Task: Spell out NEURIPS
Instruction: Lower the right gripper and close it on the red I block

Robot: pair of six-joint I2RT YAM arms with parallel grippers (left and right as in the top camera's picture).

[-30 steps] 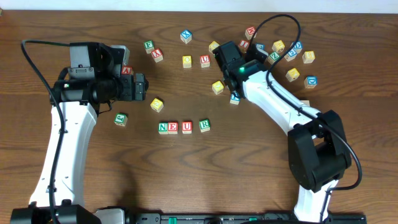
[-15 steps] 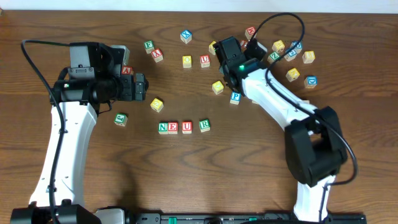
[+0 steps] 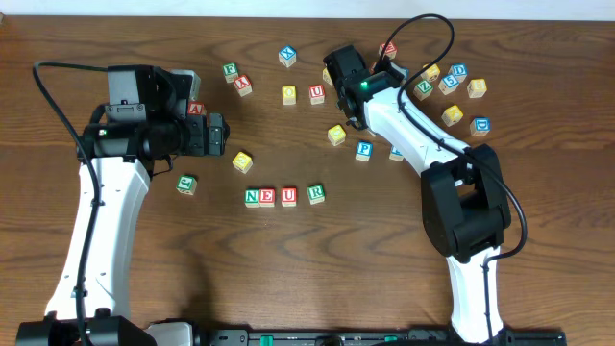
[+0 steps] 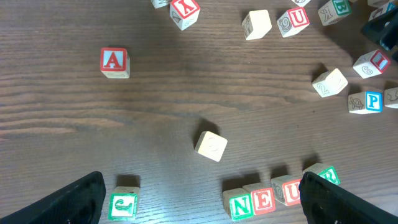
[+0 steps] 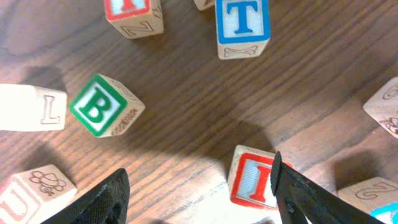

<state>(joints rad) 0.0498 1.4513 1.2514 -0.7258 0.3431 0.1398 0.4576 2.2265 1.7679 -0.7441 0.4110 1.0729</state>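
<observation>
NEUR row (image 3: pixel 283 196) stands finished mid-desk (image 3: pixel 288 279), toward the near edge. Right hand (image 5: pixel 199 177) hangs spread over the red I cube (image 5: pixel 252 178) by the far edge. The cube sits just inside one finger, unpinched; judged as lining up to take the next letter. Left hand (image 4: pixel 202 196) is spread, empty, held aside.
</observation>
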